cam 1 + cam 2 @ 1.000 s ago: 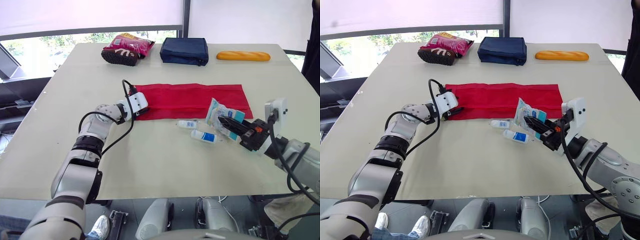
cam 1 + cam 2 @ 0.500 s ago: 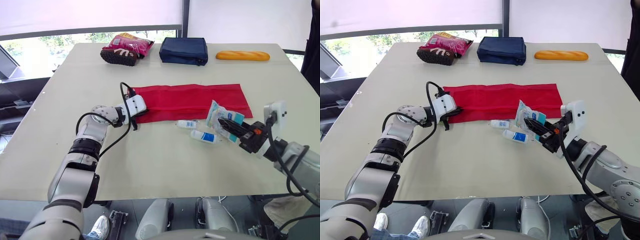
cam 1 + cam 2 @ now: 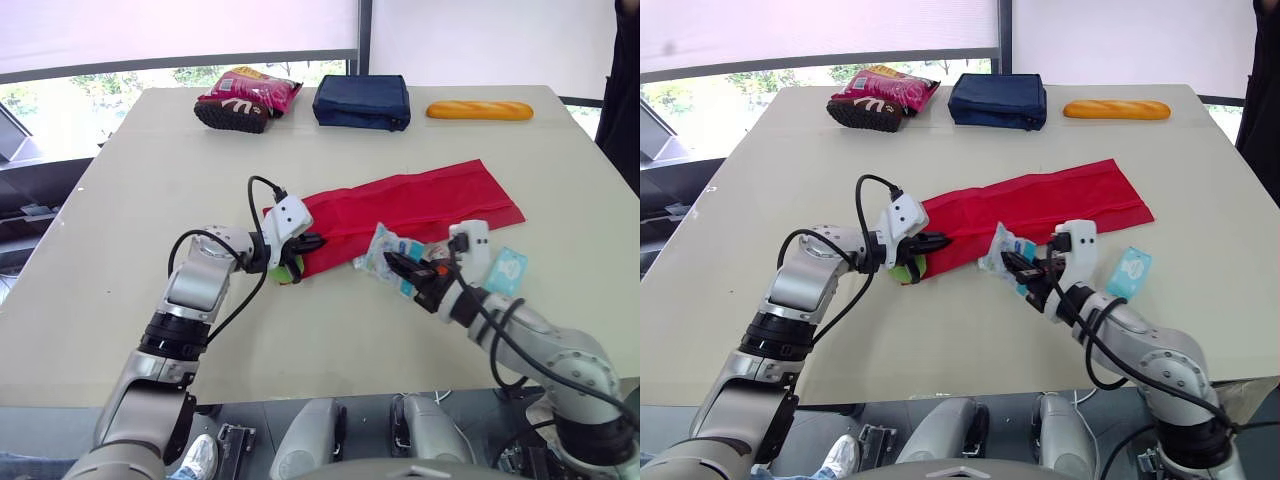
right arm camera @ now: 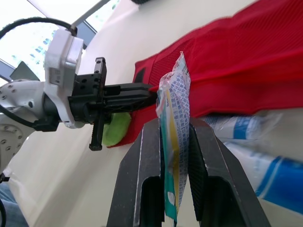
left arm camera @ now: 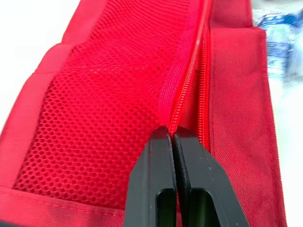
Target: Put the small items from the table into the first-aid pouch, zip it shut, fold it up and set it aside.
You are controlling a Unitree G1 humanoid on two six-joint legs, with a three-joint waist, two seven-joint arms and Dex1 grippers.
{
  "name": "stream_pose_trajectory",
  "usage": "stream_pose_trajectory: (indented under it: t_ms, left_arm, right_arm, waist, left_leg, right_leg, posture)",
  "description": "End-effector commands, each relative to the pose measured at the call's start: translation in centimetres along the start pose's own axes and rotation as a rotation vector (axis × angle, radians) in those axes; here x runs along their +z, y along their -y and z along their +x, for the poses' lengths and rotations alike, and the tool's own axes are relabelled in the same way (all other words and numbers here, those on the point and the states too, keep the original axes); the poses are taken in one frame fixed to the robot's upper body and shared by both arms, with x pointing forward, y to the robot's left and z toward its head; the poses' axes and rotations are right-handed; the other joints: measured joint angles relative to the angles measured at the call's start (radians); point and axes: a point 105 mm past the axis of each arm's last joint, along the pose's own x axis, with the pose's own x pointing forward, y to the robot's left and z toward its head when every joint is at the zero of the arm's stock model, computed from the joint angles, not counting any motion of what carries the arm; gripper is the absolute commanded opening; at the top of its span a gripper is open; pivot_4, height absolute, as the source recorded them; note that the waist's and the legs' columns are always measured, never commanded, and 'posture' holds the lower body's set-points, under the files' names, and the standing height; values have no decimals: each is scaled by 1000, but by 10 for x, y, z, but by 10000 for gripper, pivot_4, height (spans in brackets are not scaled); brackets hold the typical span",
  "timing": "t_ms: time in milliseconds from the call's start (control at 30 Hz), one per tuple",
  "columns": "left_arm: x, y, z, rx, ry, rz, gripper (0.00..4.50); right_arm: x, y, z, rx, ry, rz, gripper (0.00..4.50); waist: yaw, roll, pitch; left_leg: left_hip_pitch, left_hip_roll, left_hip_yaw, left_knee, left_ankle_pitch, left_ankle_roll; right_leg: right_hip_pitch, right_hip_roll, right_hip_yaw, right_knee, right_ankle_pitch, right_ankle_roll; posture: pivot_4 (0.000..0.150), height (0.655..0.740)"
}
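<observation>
the red first-aid pouch point(image 3: 400, 205) is lying unfolded and slantwise in the middle of the counter point(image 3: 130, 200), its zipper line parted at the near end. the left tool point(image 3: 312, 242) is closing its two fingers fully on the cloth lip beside that zipper, and it seems to be lifting the lip a little so that the mouth is standing open for filling (the mesh inside is showing in the left wrist view). a green item point(image 3: 287, 270) is peeking out at that same end of the pouch; i cannot tell whether it is inside or under it.

the right tool point(image 3: 398, 262) is pinching a flat packet point(image 4: 174, 90) between its fingers, upright on its edge and pointing toward the held-open mouth, near it but not yet in. i judge this to be the step of inserting. two small tubes point(image 4: 277, 175) are lying just beside the pouch's near edge, and a light blue packet point(image 3: 506, 268) is waiting on the counter, so the loading is looking far from finished.
</observation>
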Motion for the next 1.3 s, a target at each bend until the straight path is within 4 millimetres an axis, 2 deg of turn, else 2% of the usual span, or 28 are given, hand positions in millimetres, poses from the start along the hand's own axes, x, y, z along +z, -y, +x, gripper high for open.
stream_pose_trajectory:
  t_ms: [33, 200, 533, 900, 1133, 1300]
  left_arm:
    - [11, 9, -6, -33, 23, -2, 596]
    - [18, 15, -5, -48, 39, -42, 596]
    - [23, 15, -6, -38, 75, -92, 596]
    - [35, 20, 0, 11, 173, -165, 596]
    - [28, 33, -1, -9, 157, -159, 596]
    - [28, 35, -2, -11, 163, -158, 596]
  right_arm:
    - [-6, -4, 9, -5, -6, 30, 1530]
    - [-9, -4, 26, -33, 33, 126, 1530]
    - [-10, 9, 41, -150, 87, 273, 1530]
    - [-15, -4, 68, -78, 47, 442, 1530]
    - [9, 3, 80, -76, 154, 579, 1530]
    - [14, 1, 86, -66, 168, 595, 1530]
  waist:
    - [-1, 0, 0]
    - [1, 0, 0]
    - [0, 0, 0]
    - [-1, 1, 0]
    - [-9, 1, 0]
    - [-22, 1, 0]
  left_leg:
    - [0, 0, 0, 0, 0, 0]
    - [0, 0, -1, 0, 0, -1]
    - [1, 0, -1, -1, 2, -3]
    - [2, -1, -1, -2, 2, -4]
    - [2, -1, -1, -2, 2, -4]
    - [2, -1, -2, -3, 3, -5]
  right_leg:
    - [0, 0, 0, 0, 0, 0]
    - [0, 1, 1, 0, 0, 0]
    - [-1, 2, 2, 1, 0, 0]
    - [0, 2, 2, 1, 0, 0]
    - [-1, 3, 3, 1, 0, 0]
    - [-1, 3, 3, 1, 0, -1]
  posture:
    - [1500, 7395]
    - [1500, 7395]
    - [1500, 7395]
    - [1500, 7395]
    - [1500, 7395]
    - [1500, 7395]
